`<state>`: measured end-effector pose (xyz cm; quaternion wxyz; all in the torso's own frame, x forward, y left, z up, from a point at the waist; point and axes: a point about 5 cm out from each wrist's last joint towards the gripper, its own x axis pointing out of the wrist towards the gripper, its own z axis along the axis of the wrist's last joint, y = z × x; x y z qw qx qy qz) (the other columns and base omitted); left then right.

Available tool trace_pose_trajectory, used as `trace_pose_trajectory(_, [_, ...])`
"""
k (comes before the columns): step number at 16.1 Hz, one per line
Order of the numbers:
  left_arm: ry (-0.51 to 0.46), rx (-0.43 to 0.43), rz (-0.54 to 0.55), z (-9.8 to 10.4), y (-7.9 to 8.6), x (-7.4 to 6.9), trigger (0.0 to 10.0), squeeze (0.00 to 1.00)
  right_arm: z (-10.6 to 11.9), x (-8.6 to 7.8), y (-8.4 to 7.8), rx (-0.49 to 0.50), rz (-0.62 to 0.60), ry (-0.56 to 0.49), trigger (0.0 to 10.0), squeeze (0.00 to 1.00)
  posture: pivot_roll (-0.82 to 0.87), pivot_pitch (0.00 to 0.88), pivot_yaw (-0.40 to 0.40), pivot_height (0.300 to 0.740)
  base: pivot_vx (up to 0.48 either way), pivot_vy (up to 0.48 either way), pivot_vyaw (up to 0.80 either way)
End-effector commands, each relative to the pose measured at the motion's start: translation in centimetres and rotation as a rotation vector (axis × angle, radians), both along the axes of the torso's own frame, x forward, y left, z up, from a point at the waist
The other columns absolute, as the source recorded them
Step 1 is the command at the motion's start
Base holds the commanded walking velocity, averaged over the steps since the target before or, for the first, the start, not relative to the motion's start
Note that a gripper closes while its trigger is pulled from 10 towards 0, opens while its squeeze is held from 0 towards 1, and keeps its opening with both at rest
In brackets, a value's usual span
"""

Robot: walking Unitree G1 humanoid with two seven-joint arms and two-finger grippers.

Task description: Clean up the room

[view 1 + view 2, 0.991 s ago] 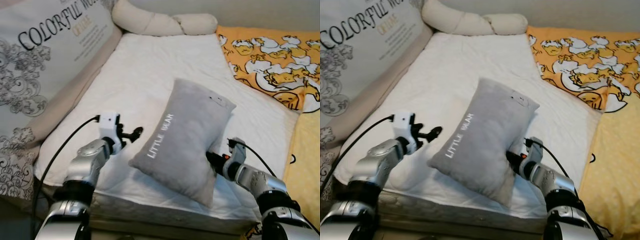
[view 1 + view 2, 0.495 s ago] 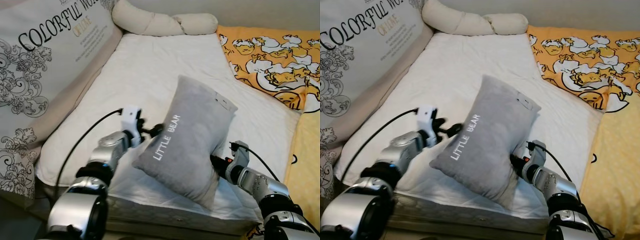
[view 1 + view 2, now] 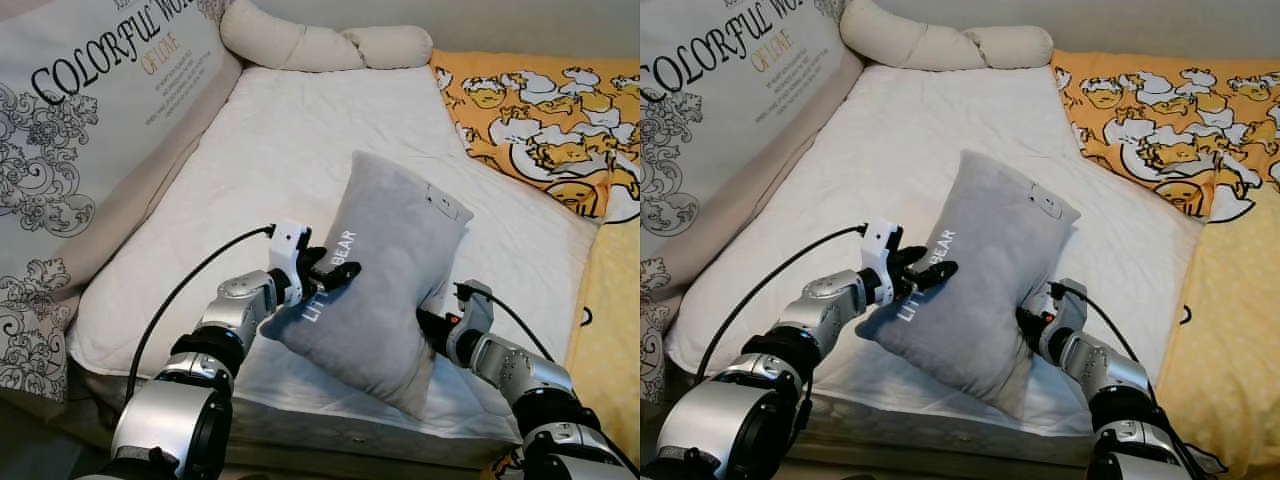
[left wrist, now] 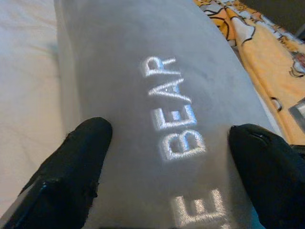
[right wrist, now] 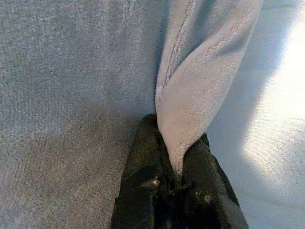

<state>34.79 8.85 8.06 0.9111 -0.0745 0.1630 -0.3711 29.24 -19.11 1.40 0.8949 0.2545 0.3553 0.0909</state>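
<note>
My right gripper pinches a fold of the grey pillow, tilted on the white mattress, while my left gripper spreads wide against its lettered face, needing to close before lifting.

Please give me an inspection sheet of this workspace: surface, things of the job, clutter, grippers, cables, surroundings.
Surface: bed with a white sheet, mostly bare.
Job's things: grey pillow lettered LITTLE BEAR, tilted, its lower corner near the bed's front edge.
Clutter: nothing seen.
Grippers: left gripper open, fingers either side of the lettering on the pillow's face; right gripper shut on a fold of the pillow's edge.
Cables: black cable loops from the left wrist; another at the right wrist.
Surroundings: printed cushion on the left, cream bolster at the head, yellow duck blanket on the right.
</note>
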Motion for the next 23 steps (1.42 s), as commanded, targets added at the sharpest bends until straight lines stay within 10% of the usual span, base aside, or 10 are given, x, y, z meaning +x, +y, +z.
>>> trace_pose_trajectory(1, [-0.026, 0.045, 0.008, -0.2, 0.1, 0.0, 10.0, 0.00, -0.5, -0.3, 0.4, -0.011, 0.013, 0.028, 0.0, 0.00, -0.08, 0.000, 0.063, 0.740, 0.000, 0.000, 0.00])
trace_pose_trajectory(4, [-0.075, 0.142, 0.085, -0.1, 0.9, 0.4, 10.0, 0.18, -0.6, -0.4, 0.5, -0.016, 0.015, 0.031, 0.0, 0.00, -0.08, 0.000, 0.063, 0.740, 0.000, 0.000, 0.00])
trace_pose_trajectory(6, [-0.092, 0.119, 0.065, 0.2, 0.8, 0.5, 10.0, 0.95, -0.6, -0.5, 0.5, -0.016, 0.015, 0.033, 0.0, 0.00, -0.08, 0.000, 0.064, 0.740, 0.000, 0.000, 0.00])
trace_pose_trajectory(9, [-0.058, 0.093, 0.075, 0.1, 0.8, 0.5, 10.0, 0.89, -0.6, -0.5, 0.7, -0.014, 0.017, 0.033, 0.0, 0.00, -0.08, 0.000, 0.064, 0.740, 0.000, 0.000, 0.00])
trace_pose_trajectory(10, [-0.007, 0.069, 0.102, -0.3, 0.8, 0.5, 10.0, 0.32, -0.6, -0.5, 0.7, -0.013, 0.017, 0.032, 0.0, 0.00, -0.08, 0.000, 0.067, 0.740, 0.000, 0.000, 0.00])
trace_pose_trajectory(11, [0.082, 0.044, 0.148, -1.0, 0.9, 0.3, 10.0, 0.00, -0.6, -0.4, 0.8, -0.011, 0.017, 0.030, 0.0, 0.00, -0.08, 0.000, 0.068, 0.740, 0.000, 0.000, 0.00])
trace_pose_trajectory(13, [0.231, -0.007, 0.155, -2.4, 0.8, -0.6, 10.0, 0.00, -0.4, -0.3, 0.8, -0.003, 0.022, 0.023, 0.0, 0.00, -0.08, 0.000, 0.069, 0.740, 0.000, 0.000, 0.00])
trace_pose_trajectory(14, [0.266, -0.046, 0.154, -2.7, 0.6, -0.8, 8.0, 0.00, -0.4, -0.4, 0.8, 0.000, 0.028, 0.021, 0.0, 0.00, -0.08, 0.000, 0.069, 0.740, 0.000, 0.000, 0.00])
trace_pose_trajectory(16, [0.291, -0.104, 0.134, -2.6, -0.1, -0.9, 0.0, 0.00, -0.4, -0.4, 0.8, 0.002, 0.031, 0.020, 0.0, 0.00, -0.08, 0.000, 0.069, 0.740, 0.000, 0.000, 0.00])
trace_pose_trajectory(23, [0.273, -0.055, 0.057, -2.8, -1.0, -1.4, 0.0, 0.00, -0.3, -0.2, 1.1, 0.001, 0.041, 0.010, 0.0, 0.00, -0.08, 0.000, 0.066, 0.740, 0.000, 0.000, 0.00])
